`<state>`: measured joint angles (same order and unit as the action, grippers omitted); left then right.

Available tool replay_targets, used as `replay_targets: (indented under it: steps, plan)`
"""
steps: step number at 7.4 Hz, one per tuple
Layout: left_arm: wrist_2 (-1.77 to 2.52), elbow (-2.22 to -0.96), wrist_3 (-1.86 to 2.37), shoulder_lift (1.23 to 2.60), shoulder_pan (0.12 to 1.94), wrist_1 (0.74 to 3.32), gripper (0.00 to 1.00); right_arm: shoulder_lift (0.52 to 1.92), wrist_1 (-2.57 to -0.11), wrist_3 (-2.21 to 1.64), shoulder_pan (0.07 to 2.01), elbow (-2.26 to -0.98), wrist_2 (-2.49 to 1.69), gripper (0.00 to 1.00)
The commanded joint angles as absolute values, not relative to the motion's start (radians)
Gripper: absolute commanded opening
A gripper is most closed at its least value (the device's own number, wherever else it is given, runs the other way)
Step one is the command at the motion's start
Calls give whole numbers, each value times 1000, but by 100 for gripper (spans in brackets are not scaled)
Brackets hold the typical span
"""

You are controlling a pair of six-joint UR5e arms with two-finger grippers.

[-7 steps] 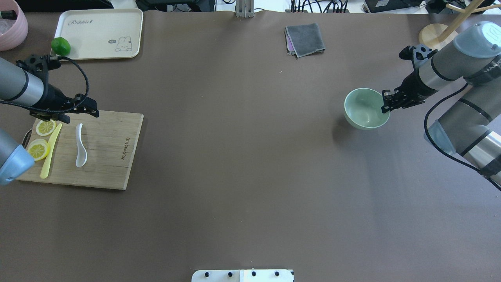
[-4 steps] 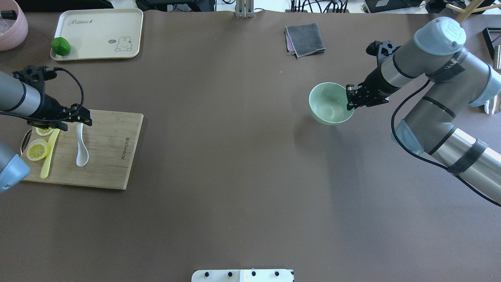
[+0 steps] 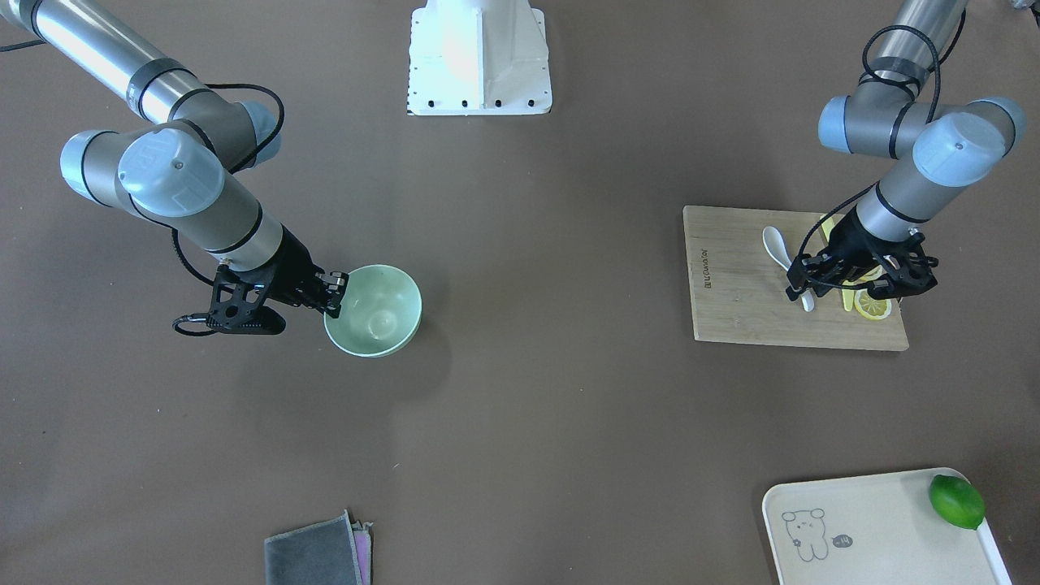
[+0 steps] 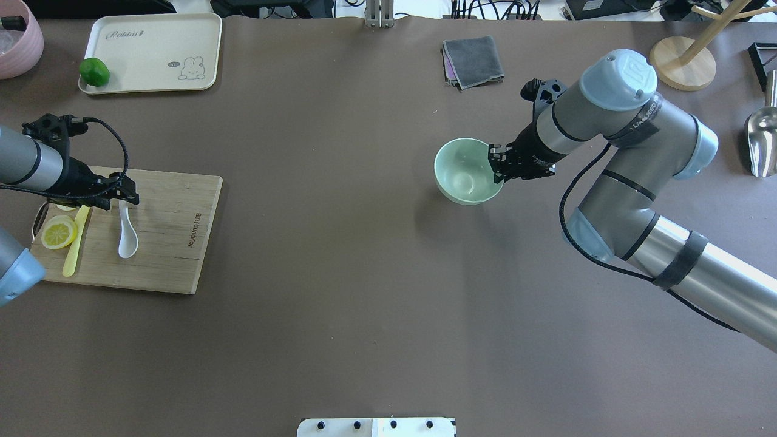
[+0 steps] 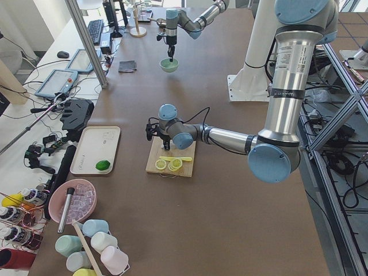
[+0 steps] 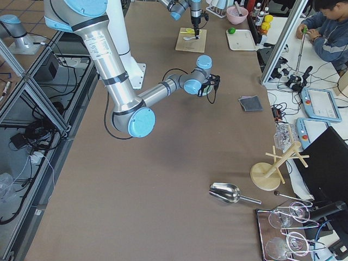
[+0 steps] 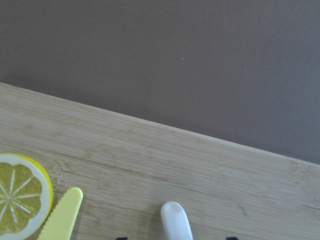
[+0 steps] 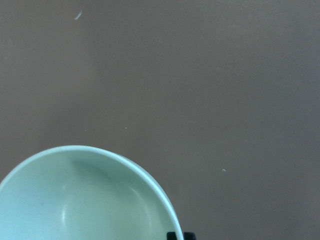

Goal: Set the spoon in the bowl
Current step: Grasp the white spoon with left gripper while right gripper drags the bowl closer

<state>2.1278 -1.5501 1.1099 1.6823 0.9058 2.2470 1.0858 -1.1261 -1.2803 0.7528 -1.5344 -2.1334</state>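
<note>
White oval soup spoon (image 4: pixel 127 243) lies on a bamboo board (image 4: pixel 176 255) by the table's left edge; the spread left gripper (image 4: pixel 124 197) should straddle its handle squarely, while the right gripper (image 4: pixel 498 169) clamps the rim of the round mint-green bowl (image 4: pixel 461 179).

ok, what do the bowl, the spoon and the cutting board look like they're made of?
The bowl is probably plastic or melamine: pale mint, smooth, matte with a faint sheen and a thin, even rim. The spoon is plain white and smooth; it could be ceramic or plastic, and the look doesn't settle it. The cutting board is bamboo or wood: strip grain, light unvarnished look.
</note>
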Motion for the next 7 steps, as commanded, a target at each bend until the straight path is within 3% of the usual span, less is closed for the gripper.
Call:
replay_targets:
  steps: [1,3,6,7]
  plan:
    - [2134,-1555,1112,1686,905,2247,0,1066,-1124,-1299,724,-1534,-2106,0]
    - [2152,-1601,1114,1703,902,2237,0,1031,-1124,-1357,704,-1535,-2105,0]
    - [2212,-1603,1251,1943,870,2151,0,962,-1132,-1452,594,-1532,-1985,0]
    - [2209,-1598,1311,2024,827,2113,0,953,-1132,-1459,560,-1529,-1949,9]
